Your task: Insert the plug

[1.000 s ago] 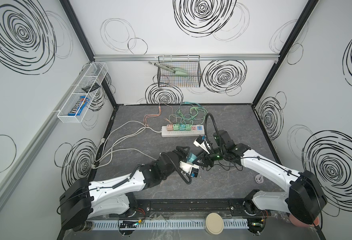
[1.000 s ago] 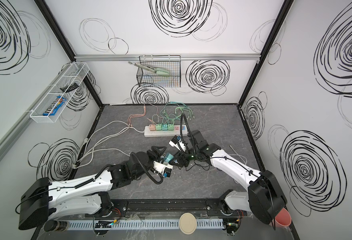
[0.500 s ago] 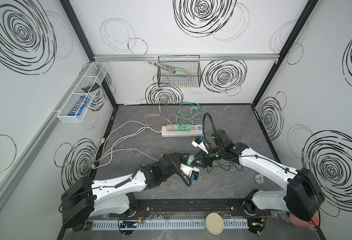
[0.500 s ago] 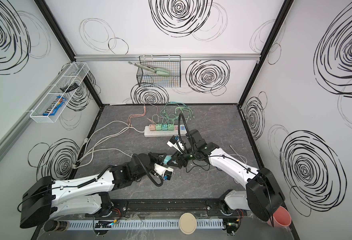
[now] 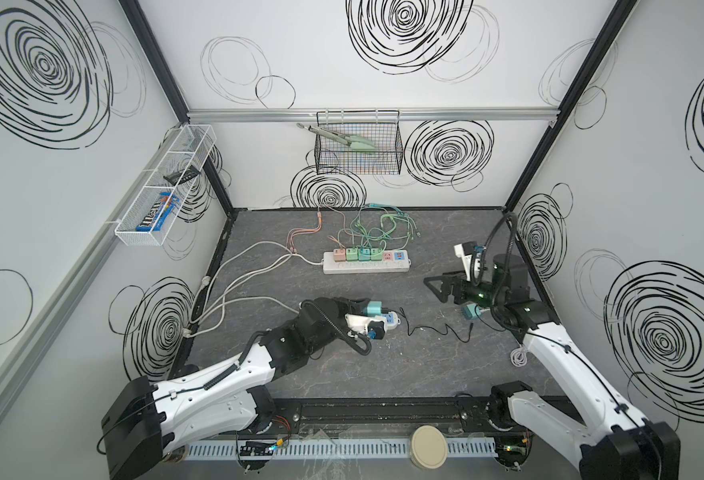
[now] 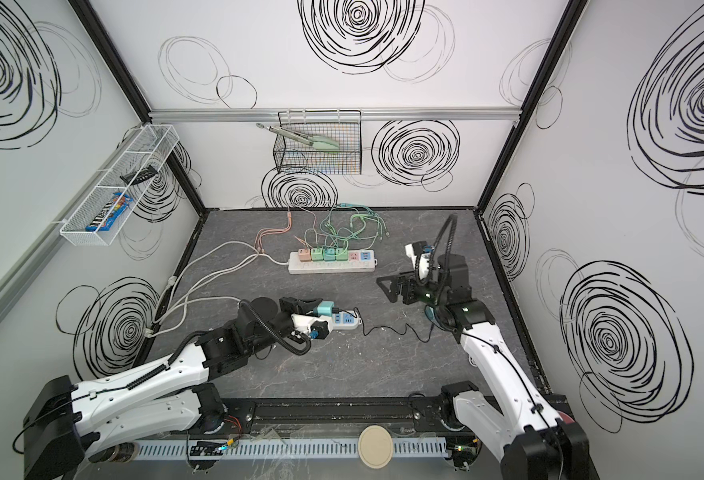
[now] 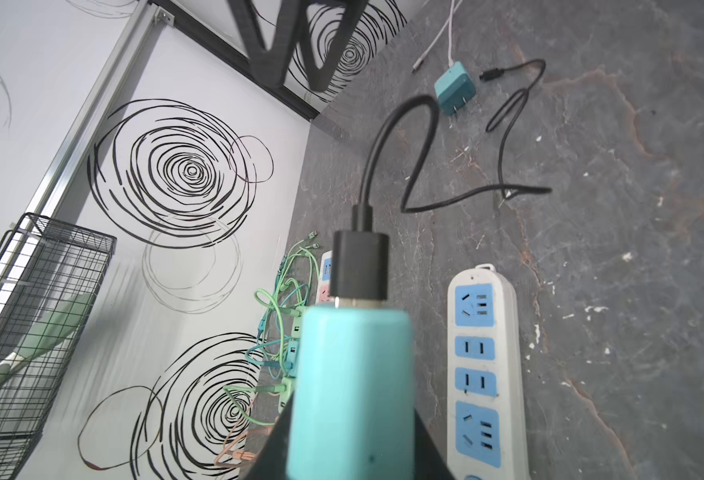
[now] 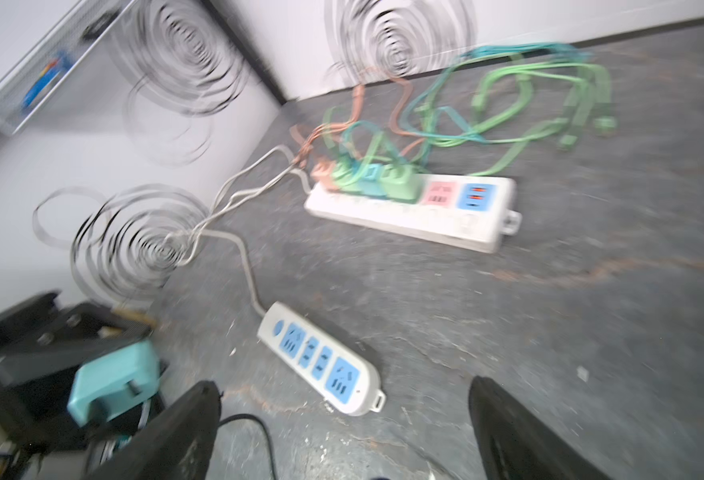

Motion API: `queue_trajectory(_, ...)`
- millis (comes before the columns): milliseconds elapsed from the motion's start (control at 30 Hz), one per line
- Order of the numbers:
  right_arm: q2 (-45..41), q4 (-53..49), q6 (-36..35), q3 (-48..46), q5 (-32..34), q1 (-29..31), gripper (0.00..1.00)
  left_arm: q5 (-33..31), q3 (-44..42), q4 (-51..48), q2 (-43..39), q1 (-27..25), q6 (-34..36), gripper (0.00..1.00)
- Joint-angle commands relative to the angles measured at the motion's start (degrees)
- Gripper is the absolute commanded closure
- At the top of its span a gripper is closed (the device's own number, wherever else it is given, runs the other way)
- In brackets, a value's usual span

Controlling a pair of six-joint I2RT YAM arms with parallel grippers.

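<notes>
strips (image 5: 366, 266) (image 5: 389, 322), two (loose plugs (image 5: 373, 308) (image 5: 470, 311), two)

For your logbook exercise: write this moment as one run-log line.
left gripper: shut on charger | right gripper: open, empty | charger: beside strip, not inserted

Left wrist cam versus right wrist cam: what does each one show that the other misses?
Only left wrist: a spare teal adapter lying past the black cable, and the wire basket on the wall. Only right wrist: the prongs of the held teal charger, and the white wall shelf. Both: the small blue-socket strip, its visible sockets empty, and part of the long strip.
</notes>
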Motion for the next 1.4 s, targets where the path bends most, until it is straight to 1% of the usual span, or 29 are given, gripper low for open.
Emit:
queue_trajectory(0,-1.6,-2.4,13.1,-4.3,1.2,-6.3,0.03,2.6,0.6,1.4,-1.0,0.5,-5.3,1.0)
queue_trajectory(33,-1.3,-3.0,16.3,-5.5,-1.0,-8.1,0.03,2.8,0.6,1.7,-1.1,0.6,-5.5,1.0)
queue_trajectory(100,-0.1,-3.0,21.3,-8.3,-4.3,-9.3,0.03,3.1,0.4,2.2,-1.1,0.7,-5.8,1.0)
queue_trajectory(233,4.0,-0.5,31.7,-14.4,-12.6,-8.7,0.03,4.0,-0.1,2.7,-1.1,1.1,-5.7,1.0)
queue_trajectory(300,5.2,-1.9,34.2,-15.7,-12.6,-7.5,0.02,4.2,-0.3,2.9,-1.3,1.2,-5.8,1.0)
queue_trajectory(400,4.6,-5.9,34.4,-15.3,-8.9,-5.4,0.03,4.6,-0.8,3.5,-1.8,1.6,-6.2,1.0)
queue_trajectory(467,3.5,-5.7,36.0,-16.2,-8.4,-4.5,0.03,4.8,-1.2,3.9,-1.9,1.7,-6.3,1.0)
queue_trajectory(567,2.6,3.3,44.2,-21.7,-11.6,-2.8,0.02,5.1,-1.5,4.1,-1.9,1.8,-6.5,1.0)
queue_trajectory(600,2.7,6.9,47.2,-23.5,-11.9,-1.7,0.0,5.2,-1.5,4.3,-1.8,1.9,-6.6,1.0)
queue_trajectory(633,2.8,9.7,49.2,-24.7,-11.2,-0.6,0.02,5.4,-1.5,4.2,-1.9,1.9,-6.7,1.0)
queue_trajectory(667,3.1,11.4,50.6,-25.3,-10.2,0.5,0.05,5.7,-1.6,4.2,-2.0,1.9,-6.8,1.0)
queue_trajectory(733,3.7,14.1,52.1,-25.4,-8.3,2.1,0.09,6.3,-1.6,4.0,-2.2,2.0,-7.0,1.0)
queue_trajectory(800,4.4,17.2,52.7,-25.2,-6.6,3.1,0.23,6.9,-1.7,3.9,-2.6,2.1,-7.5,1.0)
queue_trajectory(900,6.3,22.7,54.0,-25.6,-6.3,3.4,0.52,8.1,-1.5,3.4,-3.0,2.3,-8.2,1.0)
queue_trajectory(933,6.7,23.0,53.2,-24.9,-5.9,3.6,0.63,8.5,-1.1,2.7,-3.2,2.3,-8.6,1.0)
queue_trajectory(1000,6.6,20.7,49.3,-21.4,-3.8,4.5,0.79,8.9,0.1,1.0,-3.4,2.7,-10.1,1.0)
queue_trajectory(1067,6.4,18.1,43.8,-15.9,-0.3,6.3,0.87,9.0,2.1,-0.9,-2.9,3.4,-13.8,1.0)
queue_trajectory(1133,7.7,16.8,38.0,-9.5,2.8,7.9,0.95,7.4,6.0,-4.6,-0.7,3.5,-20.6,1.0)
queue_trajectory(1167,8.6,16.8,35.8,-6.7,3.7,8.7,0.98,5.8,7.3,-5.0,0.2,3.3,-24.8,1.0)
queue_trajectory(1233,11.2,17.9,30.7,-1.1,4.9,10.8,1.0,1.7,7.8,-2.6,1.3,3.3,-36.0,1.0)
queue_trajectory(1300,14.3,20.6,26.2,3.3,4.7,13.5,1.0,-0.3,5.2,2.4,0.7,3.3,-46.0,1.0)
queue_trajectory(1367,19.0,23.0,20.0,8.7,4.5,17.7,1.0,-2.0,0.9,8.3,-0.5,3.3,-54.6,1.0)
